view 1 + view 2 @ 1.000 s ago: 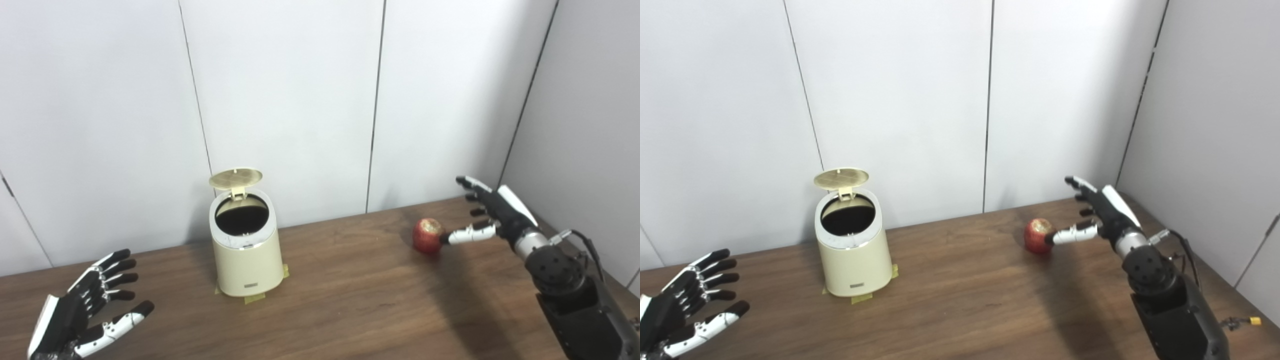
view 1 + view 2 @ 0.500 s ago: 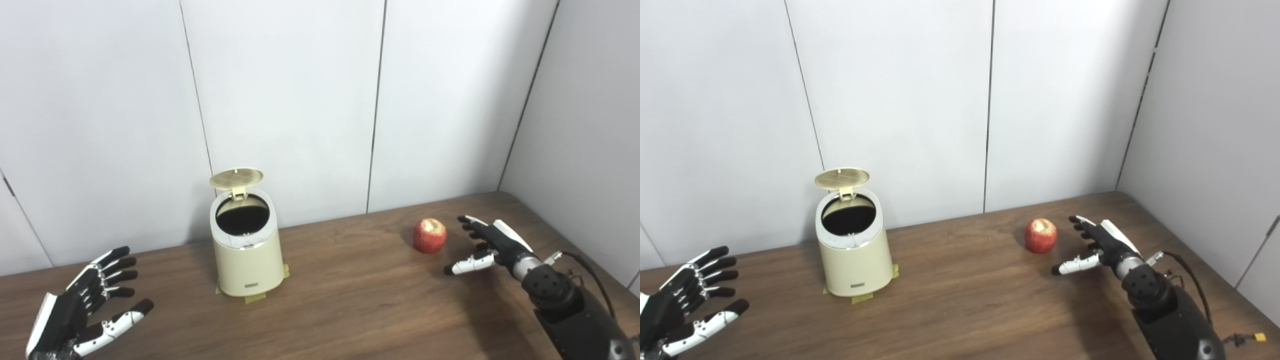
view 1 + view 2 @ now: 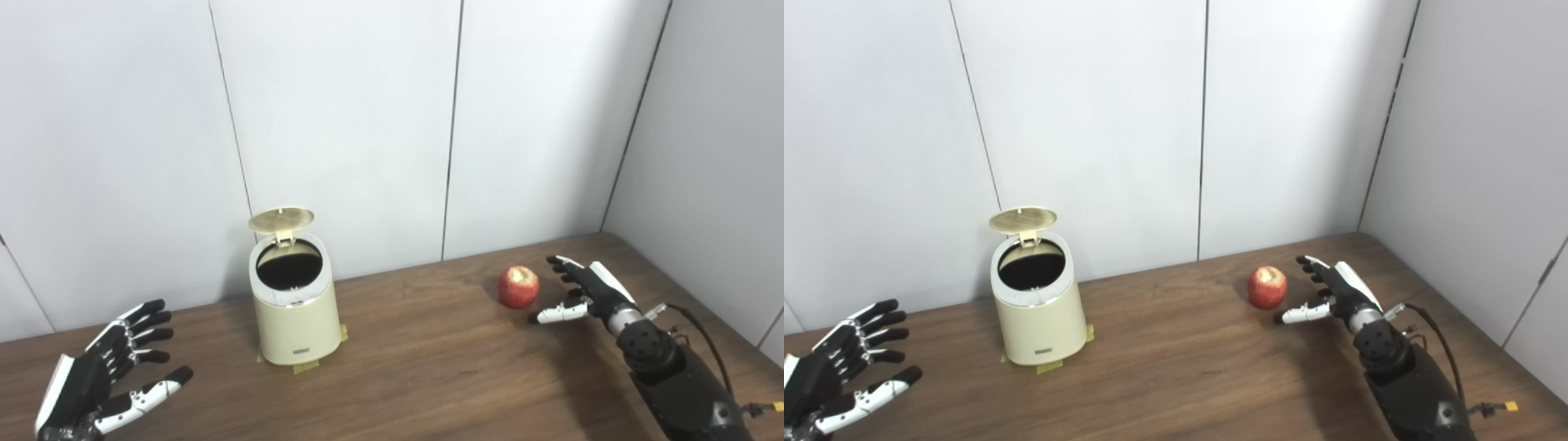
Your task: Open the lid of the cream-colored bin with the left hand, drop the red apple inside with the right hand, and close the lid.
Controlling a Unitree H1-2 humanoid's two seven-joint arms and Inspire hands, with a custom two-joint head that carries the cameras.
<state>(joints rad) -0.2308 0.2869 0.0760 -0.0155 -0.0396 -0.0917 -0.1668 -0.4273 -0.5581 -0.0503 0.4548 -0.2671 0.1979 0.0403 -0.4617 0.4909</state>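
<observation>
White wall panels close off the back and right side of a dark wooden table (image 3: 429, 367), and the work sits along its far half. Toward the right stands the red apple (image 3: 518, 286), upright on the wood with its pale, bitten-looking top facing up, untouched. Well apart from it to the left is the cream-colored bin (image 3: 296, 306), held down by bits of tape at its base; its lid (image 3: 281, 220) is already tipped up on the rear hinge and the dark mouth is clear.

So the step in hand, as I judge it, is the pick-up. The right hand (image 3: 582, 294) is just beside the apple on its right, holding nothing — fingers spread and reaching past the far side of the fruit, thumb stretched low toward its near side. To do this well the hand should slide left until the apple sits between thumb and fingers, then close around its widest part; closing too early would likely nudge the round fruit away and set it rolling.

The right forearm slopes down toward the bottom right corner, wrist low over the table. The left hand (image 3: 107, 380) waits near the front left, palm turned inward, fingers splayed and empty — well clear of the bin.
</observation>
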